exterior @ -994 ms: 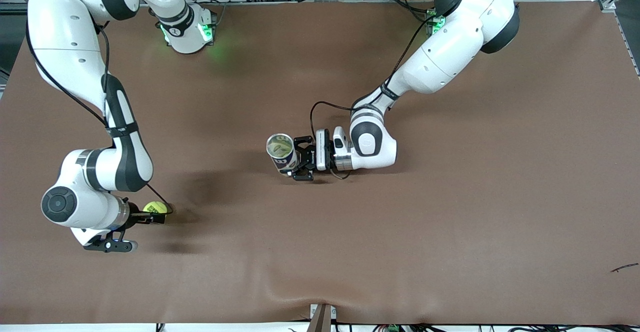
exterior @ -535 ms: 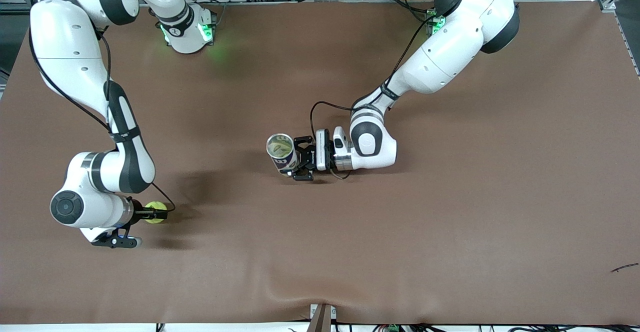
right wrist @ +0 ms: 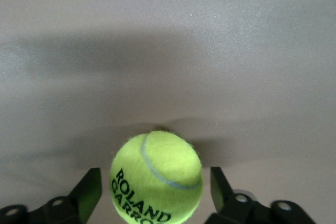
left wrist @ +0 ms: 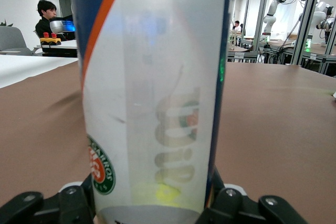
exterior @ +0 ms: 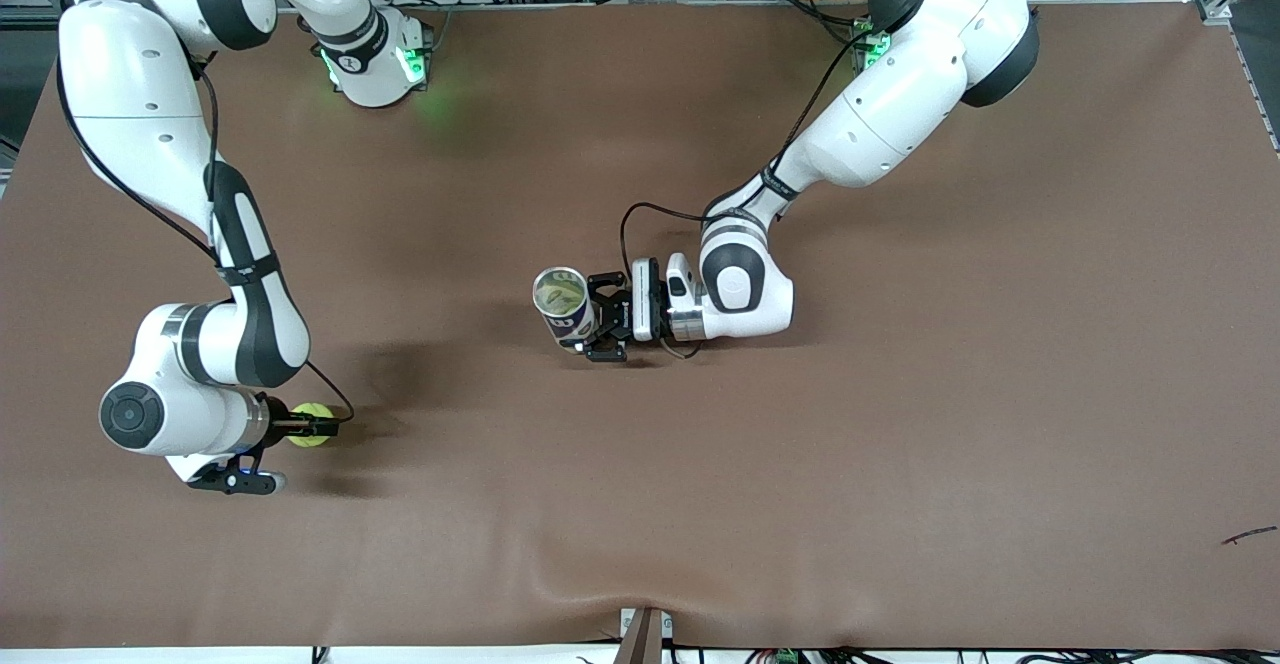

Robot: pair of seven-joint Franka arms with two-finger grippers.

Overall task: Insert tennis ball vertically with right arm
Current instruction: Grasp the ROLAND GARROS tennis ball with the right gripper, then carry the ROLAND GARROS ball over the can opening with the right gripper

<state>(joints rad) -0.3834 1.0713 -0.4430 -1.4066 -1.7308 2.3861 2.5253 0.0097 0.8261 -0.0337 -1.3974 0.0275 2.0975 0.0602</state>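
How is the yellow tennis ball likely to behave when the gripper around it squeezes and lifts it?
The tennis ball is round, so it may roll off if pinched off-centre. Its fuzzy felt probably resists slipping. The right gripper has its fingers on either side with gaps showing, so nothing holds it yet.

One tennis ball (exterior: 312, 422) lies between the fingers of the right pincer (exterior: 318, 426). One clear ball tube (exterior: 563, 307) stands upright in the left pincer (exterior: 592, 319). Two white arms reach over one brown surface (exterior: 900, 424). One small dark scrap (exterior: 1248, 535) lies well apart from both pincers.
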